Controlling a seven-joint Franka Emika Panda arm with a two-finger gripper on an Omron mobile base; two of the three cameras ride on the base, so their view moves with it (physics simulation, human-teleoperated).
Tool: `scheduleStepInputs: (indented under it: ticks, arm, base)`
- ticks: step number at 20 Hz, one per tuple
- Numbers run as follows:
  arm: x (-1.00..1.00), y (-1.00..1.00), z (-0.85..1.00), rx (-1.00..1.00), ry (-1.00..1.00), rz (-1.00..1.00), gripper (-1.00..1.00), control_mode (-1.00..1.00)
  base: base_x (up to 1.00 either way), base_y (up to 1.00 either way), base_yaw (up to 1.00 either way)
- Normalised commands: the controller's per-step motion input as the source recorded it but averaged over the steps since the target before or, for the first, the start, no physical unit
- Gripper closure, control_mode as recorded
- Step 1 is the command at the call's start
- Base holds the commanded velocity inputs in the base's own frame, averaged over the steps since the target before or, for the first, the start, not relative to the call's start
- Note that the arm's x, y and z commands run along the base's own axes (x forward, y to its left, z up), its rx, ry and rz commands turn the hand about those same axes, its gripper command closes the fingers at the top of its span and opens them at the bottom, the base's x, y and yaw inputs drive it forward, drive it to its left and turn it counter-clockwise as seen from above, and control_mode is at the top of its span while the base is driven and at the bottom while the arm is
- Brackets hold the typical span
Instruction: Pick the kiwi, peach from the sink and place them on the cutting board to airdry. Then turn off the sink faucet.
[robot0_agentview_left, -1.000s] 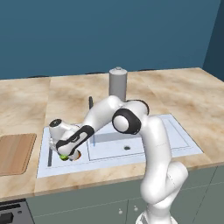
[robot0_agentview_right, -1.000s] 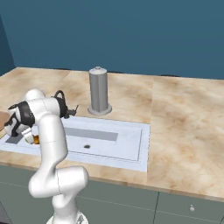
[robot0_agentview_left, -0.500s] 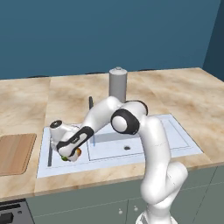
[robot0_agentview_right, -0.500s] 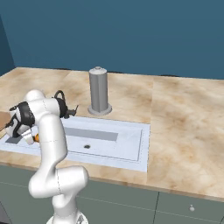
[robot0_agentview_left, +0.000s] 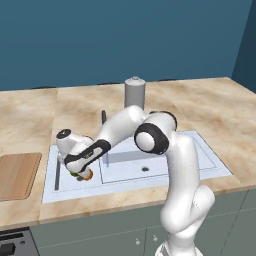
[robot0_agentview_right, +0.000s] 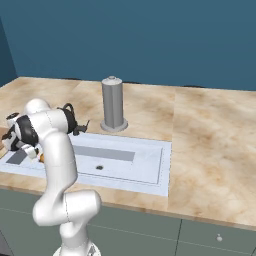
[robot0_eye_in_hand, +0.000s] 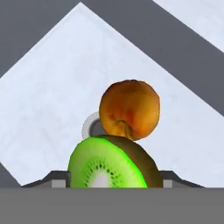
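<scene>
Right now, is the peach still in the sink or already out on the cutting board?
In the sink. The hand view shows the peach on the basin floor beside the drain, just behind the kiwi; the cutting board is bare.

wall: a flat deep blue wall ran behind the counter.
counter: a beige marbled worktop spread wide, reaching back to the wall.
cabinets: grey-green cabinet fronts stood below the worktop, one with a small round knob.
canister: a tall grey cylinder with a knobbed top stood upright on the worktop.
light: even, with soft shadows.

The gripper reaches into the sink's small compartment, its fingers around the kiwi.
</scene>
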Motion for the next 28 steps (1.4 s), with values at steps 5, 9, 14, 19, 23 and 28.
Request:
scheduleStepInputs:
  ticks: [5,9,14,19,23,28]
  arm:
    - [-0.1,0.0,0.76,0.01,-0.1,0.04,1.0,-1.0]
    - [-0.11,0.0,0.83,0.01,-0.11,0.1,1.0,-1.0]
    - [-0.16,0.0,0.83,0.0,-0.15,0.18,1.0,-1.0]
    - [-0.11,0.0,0.91,0.01,-0.13,0.25,1.0,-1.0]
    - [-0.09,0.0,0.78,0.04,-0.04,0.35,1.0,-1.0]
    - [-0.18,0.0,0.6,0.06,-0.01,0.45,1.0,-1.0]
  base:
    - [0.0,0.0,0.0]
    - [0.0,0.0,0.0]
    - [0.0,0.0,0.0]
    - [0.0,0.0,0.0]
    - [0.0,0.0,0.0]
    - [0.0,0.0,0.0]
